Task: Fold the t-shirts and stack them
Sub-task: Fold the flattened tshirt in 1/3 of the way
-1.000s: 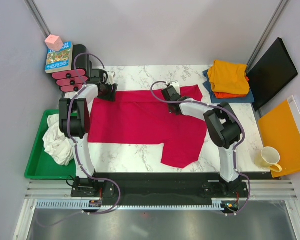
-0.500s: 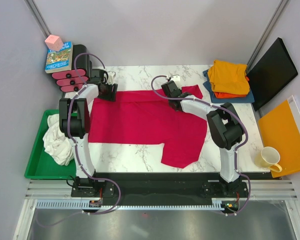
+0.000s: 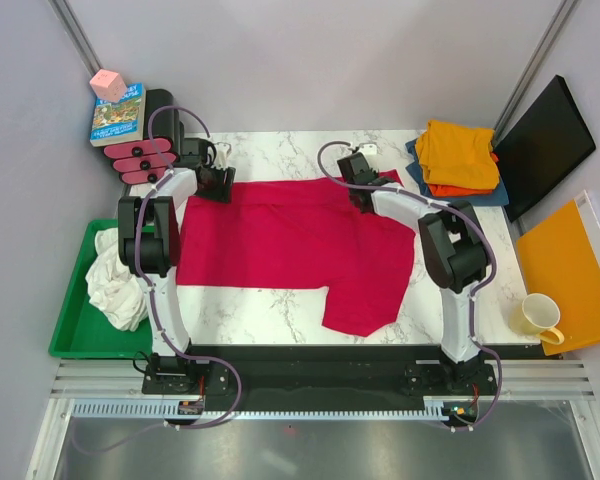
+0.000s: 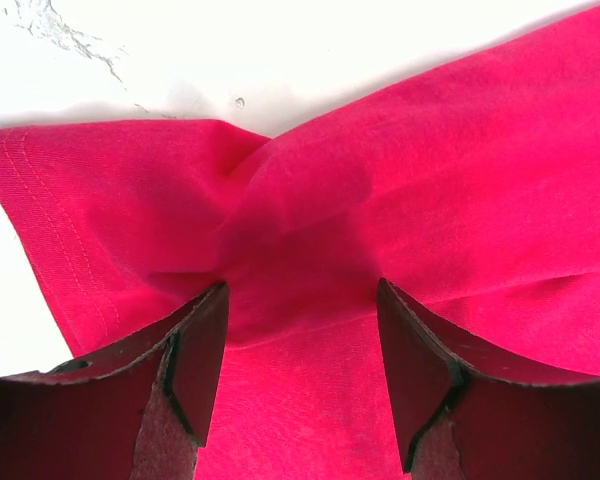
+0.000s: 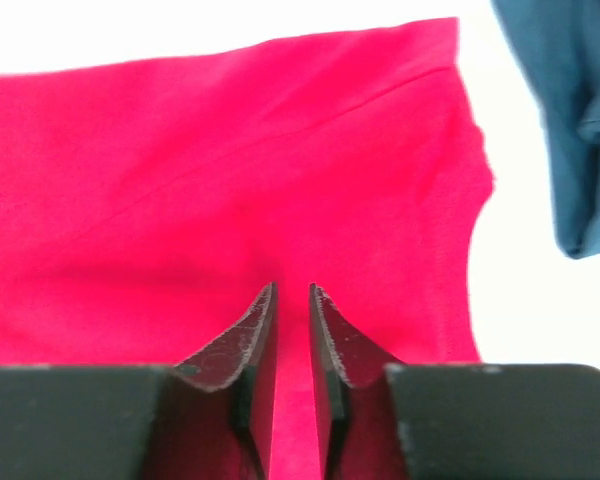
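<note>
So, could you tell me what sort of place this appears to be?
Probably a robotics lab test booth, not a home: two robot arms bolted at the edge of a marble-look table, plain grey walls closing it in, and laid-out props like the red shirt and folded pile.

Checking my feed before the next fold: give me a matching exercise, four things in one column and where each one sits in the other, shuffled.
Things
1. red shirt
2. white shirt
3. yellow-orange shirt
4. pink cube

Places
A. on the book
B. spread out on the table
C. crumpled in the green tray
D. top of the pile, above the blue shirt

Pairs: 1-B, 2-C, 3-D, 4-A
</note>
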Motion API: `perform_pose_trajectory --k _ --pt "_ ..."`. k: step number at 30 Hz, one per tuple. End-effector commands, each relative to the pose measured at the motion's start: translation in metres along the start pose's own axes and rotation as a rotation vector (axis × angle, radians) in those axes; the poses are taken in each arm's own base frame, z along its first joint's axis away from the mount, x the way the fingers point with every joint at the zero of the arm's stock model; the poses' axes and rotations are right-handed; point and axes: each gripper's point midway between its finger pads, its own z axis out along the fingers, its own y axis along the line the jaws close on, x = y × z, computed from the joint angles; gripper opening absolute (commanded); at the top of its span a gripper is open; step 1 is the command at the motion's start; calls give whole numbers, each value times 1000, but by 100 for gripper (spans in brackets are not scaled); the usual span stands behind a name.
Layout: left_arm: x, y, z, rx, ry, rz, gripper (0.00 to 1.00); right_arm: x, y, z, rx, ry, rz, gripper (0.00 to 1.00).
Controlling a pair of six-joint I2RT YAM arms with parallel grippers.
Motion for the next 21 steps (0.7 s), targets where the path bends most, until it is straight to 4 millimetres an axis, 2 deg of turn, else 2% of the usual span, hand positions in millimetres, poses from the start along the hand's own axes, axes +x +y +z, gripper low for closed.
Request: perform_pose_trajectory --k 1,4,6,7,9,11,12,15,19,21 --pt "-2 -4 -1 7 -9 -16 67 -30 -19 -1 66 -58 39 30" --pt "-4 -5 -1 11 -13 -22 67 -25 -40 18 102 -17 70 30" --pt "-4 -6 -1 12 -13 -19 67 -28 -49 21 112 -16 86 29" --pt "-3 -7 -1 12 -10 -20 67 -34 -49 16 95 -26 94 28" --pt "-2 -7 -2 12 -10 -18 67 -46 -32 2 -1 -66 110 28" --pt "1 -8 -3 15 -4 -18 67 -55 -21 -20 -55 -106 104 29" --pt "2 -9 -2 17 -3 -19 67 -55 -5 -33 -93 -115 83 30" --pt "3 -11 -2 27 0 -28 67 -35 16 -48 -120 -76 14 34" --pt "0 -17 -2 42 -7 -30 67 3 18 -44 -88 -17 -31 46" --pt "-2 -19 -4 44 -12 -25 67 10 16 -42 -83 -6 -27 48"
